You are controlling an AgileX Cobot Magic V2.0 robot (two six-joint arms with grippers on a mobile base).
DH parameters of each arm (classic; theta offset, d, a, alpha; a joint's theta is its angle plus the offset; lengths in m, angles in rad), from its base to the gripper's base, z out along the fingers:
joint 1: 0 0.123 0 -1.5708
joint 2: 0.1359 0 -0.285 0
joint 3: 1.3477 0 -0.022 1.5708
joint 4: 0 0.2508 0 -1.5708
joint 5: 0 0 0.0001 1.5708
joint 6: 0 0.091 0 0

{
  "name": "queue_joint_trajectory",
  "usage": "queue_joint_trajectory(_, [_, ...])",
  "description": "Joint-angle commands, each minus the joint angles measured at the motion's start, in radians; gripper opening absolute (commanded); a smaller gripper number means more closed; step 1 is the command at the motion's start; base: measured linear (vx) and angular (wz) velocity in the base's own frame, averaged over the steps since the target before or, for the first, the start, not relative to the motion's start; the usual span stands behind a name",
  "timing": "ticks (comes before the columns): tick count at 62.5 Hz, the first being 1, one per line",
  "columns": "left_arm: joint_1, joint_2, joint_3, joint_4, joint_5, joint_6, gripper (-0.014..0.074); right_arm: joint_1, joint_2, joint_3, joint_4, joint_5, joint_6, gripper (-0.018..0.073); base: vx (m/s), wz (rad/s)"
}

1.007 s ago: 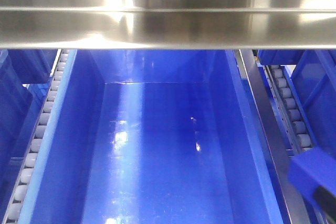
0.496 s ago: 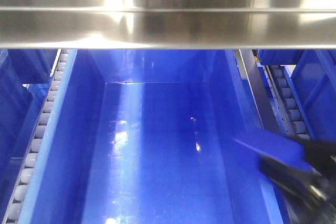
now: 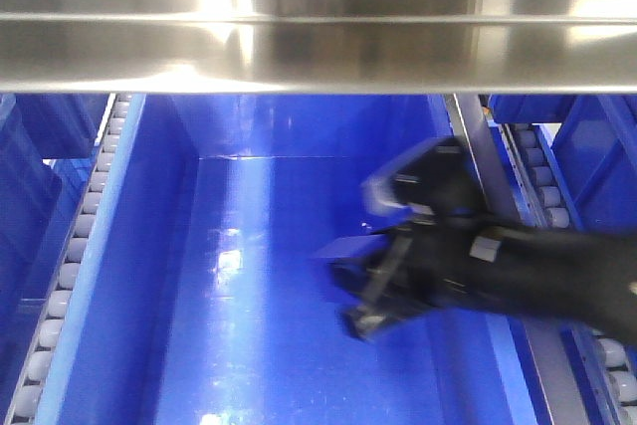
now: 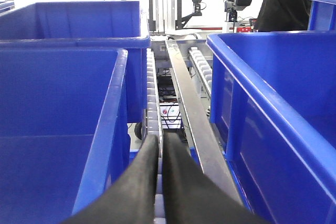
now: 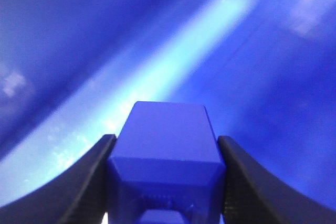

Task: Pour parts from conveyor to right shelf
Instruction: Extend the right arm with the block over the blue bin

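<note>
A blue part (image 5: 167,150) is clamped between the two black fingers of my right gripper (image 5: 167,142). In the front view that gripper (image 3: 363,296) reaches in from the right over the inside of a large blue bin (image 3: 149,276) of the right shelf (image 3: 318,57), with the part (image 3: 343,251) blurred at its tip. My left gripper (image 4: 160,142) is shut with nothing in it, above a white roller rail (image 4: 152,93) between two bins. The conveyor is out of view.
A stainless-steel shelf beam (image 3: 318,7) spans the top of the front view, low above the bin. Roller rails (image 3: 75,246) run along both sides of the bin. Deep blue bins (image 4: 58,129) flank the left gripper, with a steel rail (image 4: 191,114) between them.
My right arm has swung in from the lower right corner, up and to the left, carrying the part over the bin's inside. The rest of the front view is unchanged.
</note>
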Motion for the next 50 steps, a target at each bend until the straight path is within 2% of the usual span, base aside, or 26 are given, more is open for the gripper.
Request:
queue_joint_trajectory(1, [0.0, -0.014, 0.031, -0.003, -0.077, -0.003, -0.0006, 0.0, 0.088, -0.092, 0.008, -0.042, 0.024, 0.0067, 0.0, 0.0])
queue_joint_trajectory(17, [0.0, -0.014, 0.031, -0.003, -0.077, -0.003, -0.0006, 0.0, 0.28, -0.253, -0.042, 0.072, 0.038, 0.0139, 0.0, 0.0])
queue_joint_trajectory(28, [0.0, -0.014, 0.031, -0.003, -0.077, -0.003, -0.0006, 0.0, 0.391, -0.391, -0.06, 0.202, 0.082, 0.0279, 0.0, 0.0])
queue_joint_trajectory(40, [0.0, -0.014, 0.031, -0.003, -0.077, -0.003, -0.0006, 0.0, 0.466, -0.505, -0.226, 0.3, 0.218, 0.0468, 0.0, 0.0])
queue_joint_trajectory(50, [0.0, -0.014, 0.031, -0.003, -0.077, -0.003, -0.0006, 0.0, 0.491, -0.555, -0.376, 0.334, 0.336, 0.0551, 0.0, 0.0])
